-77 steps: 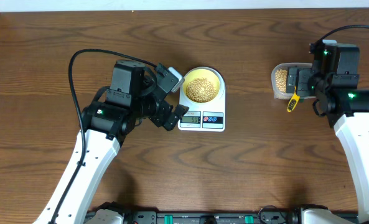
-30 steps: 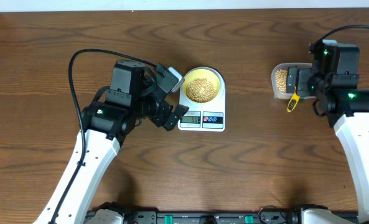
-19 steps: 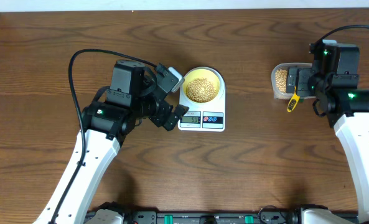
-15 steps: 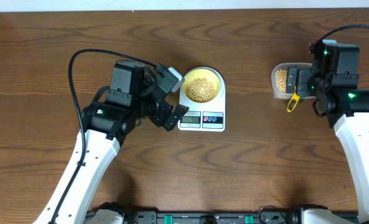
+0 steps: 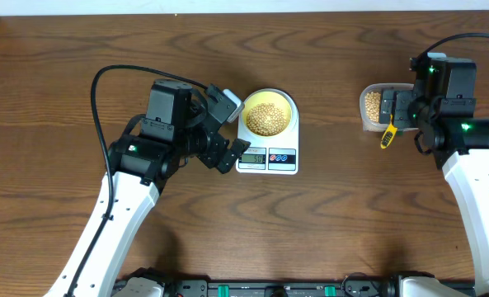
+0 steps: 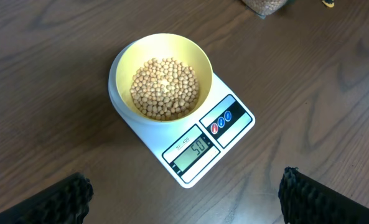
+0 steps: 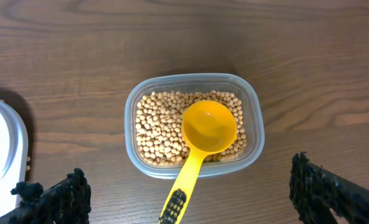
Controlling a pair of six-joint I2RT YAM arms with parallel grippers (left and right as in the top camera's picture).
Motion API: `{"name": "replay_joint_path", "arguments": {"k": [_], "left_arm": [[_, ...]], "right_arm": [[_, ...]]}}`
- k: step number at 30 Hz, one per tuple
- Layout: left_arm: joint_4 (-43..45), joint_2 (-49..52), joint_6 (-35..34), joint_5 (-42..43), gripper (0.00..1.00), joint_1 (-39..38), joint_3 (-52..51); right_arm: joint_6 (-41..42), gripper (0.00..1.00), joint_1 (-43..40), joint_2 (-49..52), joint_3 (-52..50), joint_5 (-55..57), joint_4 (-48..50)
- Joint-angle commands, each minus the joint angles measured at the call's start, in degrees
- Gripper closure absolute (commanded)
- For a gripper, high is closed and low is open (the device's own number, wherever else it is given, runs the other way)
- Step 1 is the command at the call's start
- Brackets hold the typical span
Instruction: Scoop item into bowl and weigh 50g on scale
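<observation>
**Beans Weighed, Both Claws Wide Open**

A small pale-yellow bowl (image 6: 172, 45) sits on the round platform of the white scale (image 6: 162, 138) near the middle of the wooden table (image 5: 351, 214). It holds a heap of tan beans (image 6: 165, 88) that covers its floor. The scale's display (image 6: 193, 149), on its 6 o'clock edge in the overhead view, shows digits that look like 50, with three round buttons (image 6: 221, 121) just beside it. The left gripper (image 5: 230, 129) hovers at the scale's 9 o'clock side, its jaws spread wide with nothing between them. From its wrist camera the scale and its bowl of beans show below the open jaws.

Well apart, at the scale's 3 o'clock, a clear plastic container (image 7: 252, 124) holds more of the beans. A bright yellow scoop (image 7: 208, 127) lies in it, cup up and empty on the beans. Its handle runs out over the rim toward 7 o'clock in the right wrist view. The right gripper (image 5: 391, 109) hangs above the container, its jaws also spread wide, clear of the scoop's handle and gripping nothing.
</observation>
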Motion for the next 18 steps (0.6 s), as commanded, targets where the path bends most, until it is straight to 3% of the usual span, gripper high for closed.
{"name": "replay_joint_path", "arguments": {"k": [1, 13, 18], "left_arm": [[-0.22, -0.22, 0.70, -0.50, 0.02, 0.20, -0.26], [-0.09, -0.22, 0.68, -0.52, 0.02, 0.20, -2.32], [6.12, -0.31, 0.44, -0.48, 0.02, 0.20, -7.85]], "right_arm": [[-0.66, 0.01, 0.24, -0.02, 0.04, 0.09, -0.02], [-0.66, 0.01, 0.24, -0.02, 0.07, 0.11, -0.02], [-0.66, 0.01, 0.24, -0.02, 0.04, 0.09, -0.02]]}}
